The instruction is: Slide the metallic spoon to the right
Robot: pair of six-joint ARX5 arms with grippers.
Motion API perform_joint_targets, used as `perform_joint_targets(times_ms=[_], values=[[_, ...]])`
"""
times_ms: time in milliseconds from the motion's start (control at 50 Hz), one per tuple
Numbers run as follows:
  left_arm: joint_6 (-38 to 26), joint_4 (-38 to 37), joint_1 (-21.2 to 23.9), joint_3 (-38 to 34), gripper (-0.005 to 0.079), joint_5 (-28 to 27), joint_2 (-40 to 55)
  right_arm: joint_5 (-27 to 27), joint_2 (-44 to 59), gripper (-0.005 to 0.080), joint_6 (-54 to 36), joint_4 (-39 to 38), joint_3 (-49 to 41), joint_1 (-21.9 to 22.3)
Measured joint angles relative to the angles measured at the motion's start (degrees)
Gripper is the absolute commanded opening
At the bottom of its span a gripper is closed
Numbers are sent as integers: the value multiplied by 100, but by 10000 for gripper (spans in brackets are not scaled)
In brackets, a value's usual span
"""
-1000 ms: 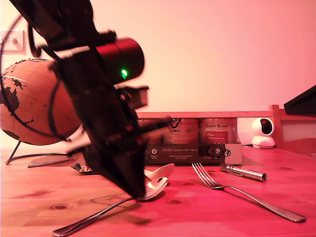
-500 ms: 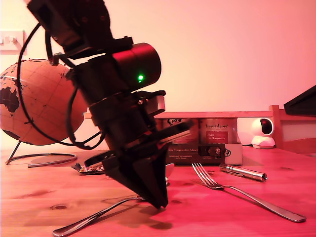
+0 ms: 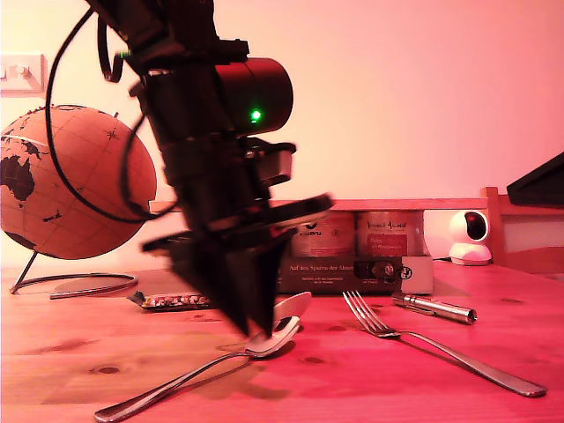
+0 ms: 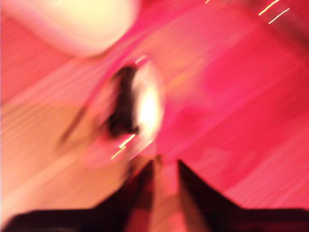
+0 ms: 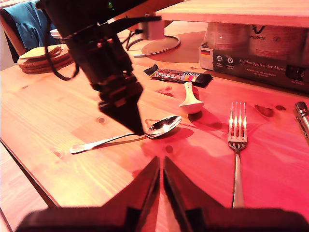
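The slim, shiny silver metallic spoon [image 3: 211, 363] lay on the reddish pine wooden table [image 3: 370, 388], bowl up, its oval bowl toward the middle of the exterior view and its long thin handle running down toward that view's lower left. In the second wrist view the metallic spoon [image 5: 130, 135] lay flat and free, held by nothing. My first gripper [image 3: 248, 324] hung point-down over the neck of the spoon, its black tapered fingertips [image 5: 133, 124] almost at the spot where handle met bowl; whether they touched the metal I could not tell. In the blurred first wrist view the spoon's bright bowl [image 4: 130, 108] sat just ahead of my first gripper [image 4: 165, 166], whose jaws stood only a narrow slit apart with nothing between them.

Just behind the spoon's bowl lay a short white ceramic spoon [image 5: 191, 99], close to it but apart. Beyond that, a dark-wrapped snack bar [image 5: 180, 76] lay flat on the table. A metal fork with four tines [image 3: 423, 339] lay to the exterior view's right of the spoon, well apart from it, and past the fork a small silver metal torch [image 3: 434, 307] lay on its side.

My second gripper [image 5: 161, 166] hovered above the table near the spoon and fork, its jaws nearly together and holding nothing.

At the back stood a dark cardboard box of jars [image 3: 352, 264], a terracotta-coloured globe on a wire stand [image 3: 70, 185] at the exterior view's left, and a white round camera [image 3: 463, 236] at its right.
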State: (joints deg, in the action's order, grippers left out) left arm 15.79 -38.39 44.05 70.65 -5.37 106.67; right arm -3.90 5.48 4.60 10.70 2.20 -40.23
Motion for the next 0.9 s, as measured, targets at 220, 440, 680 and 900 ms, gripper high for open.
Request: perform_joint_targets(times_ms=[220, 440, 680, 900], values=[[-61, -317, -39, 11, 259, 157, 0, 0, 0, -12, 0, 11, 0, 0], [-98, -382, -39, 13, 251, 271, 0, 0, 0, -12, 0, 11, 0, 0], [-111, -385, -39, 13, 251, 271, 0, -190, 0, -12, 0, 11, 0, 0], [-120, -352, -39, 15, 251, 245, 15, -452, 0, -12, 2, 214, 0, 0]])
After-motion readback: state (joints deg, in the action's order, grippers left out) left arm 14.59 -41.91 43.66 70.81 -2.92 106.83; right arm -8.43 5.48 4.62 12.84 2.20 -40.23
